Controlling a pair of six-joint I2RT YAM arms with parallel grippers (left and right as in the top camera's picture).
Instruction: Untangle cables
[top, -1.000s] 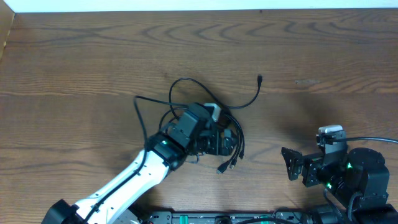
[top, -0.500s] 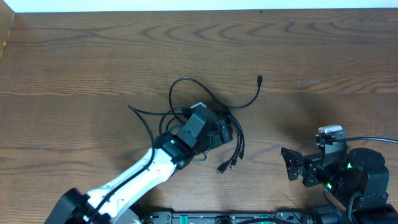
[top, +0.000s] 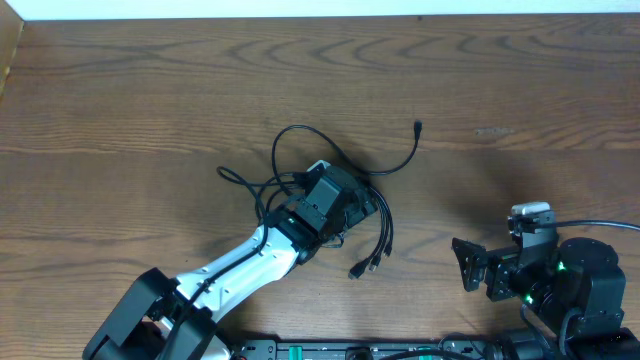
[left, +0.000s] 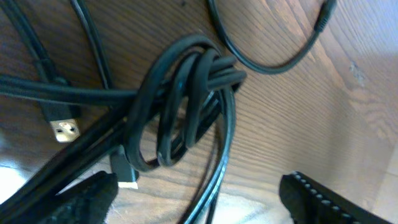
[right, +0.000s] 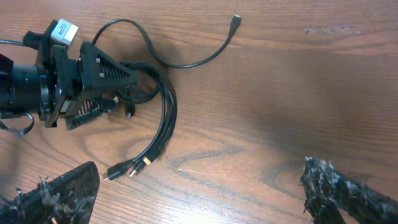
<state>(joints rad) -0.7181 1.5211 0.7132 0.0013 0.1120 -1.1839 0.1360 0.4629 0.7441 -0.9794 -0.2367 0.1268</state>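
While the left gripper sits right over the cables just below the middle of the overhead frame, its fingers stand wide apart on either side of the knotted bundle, and as far as I can see they aren't pinching anything. In the left wrist view the cords make a tight coil of several loops in the centre, with a USB plug lying flat toward the left edge. One loose strand curves off to the upper right and ends in a small plug. One more plug end lies just below the tangle. The right gripper is down in the lower right, well apart from the cables, spread wide and empty. It all lies on the wooden table.
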